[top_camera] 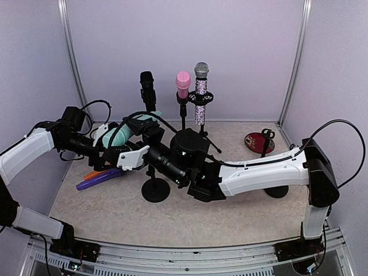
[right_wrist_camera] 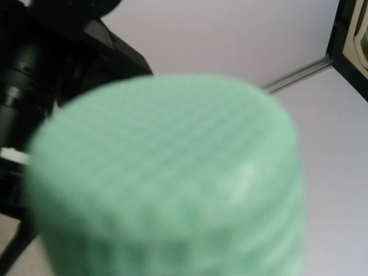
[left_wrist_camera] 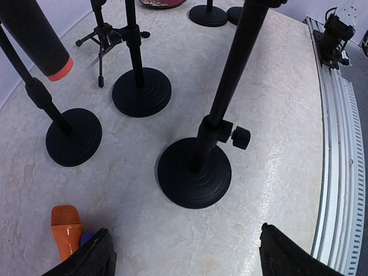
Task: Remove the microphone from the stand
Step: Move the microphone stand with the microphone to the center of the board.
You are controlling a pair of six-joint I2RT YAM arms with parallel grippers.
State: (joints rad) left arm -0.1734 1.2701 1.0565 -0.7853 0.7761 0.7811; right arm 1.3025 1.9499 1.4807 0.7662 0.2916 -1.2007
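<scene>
A mint-green microphone (top_camera: 122, 135) hangs tilted above the left half of the table, its mesh head (right_wrist_camera: 167, 178) blurred and filling the right wrist view. My right arm reaches across to it, and its black wrist (top_camera: 172, 163) sits right at the handle. The right fingers are hidden, so I cannot tell whether they grip it. A black stand (left_wrist_camera: 194, 171) with a round base (top_camera: 155, 190) rises just below. My left gripper (left_wrist_camera: 184, 244) hangs open over the table by the orange and purple microphones, nothing between its fingers (left_wrist_camera: 95, 253).
At the back stand a black microphone (top_camera: 148, 86), a pink one (top_camera: 183, 84) and a glittery silver one (top_camera: 200, 92). An orange microphone (left_wrist_camera: 66, 230) and a purple one (top_camera: 95, 182) lie on the table at left. A red disc (top_camera: 259, 141) lies at back right.
</scene>
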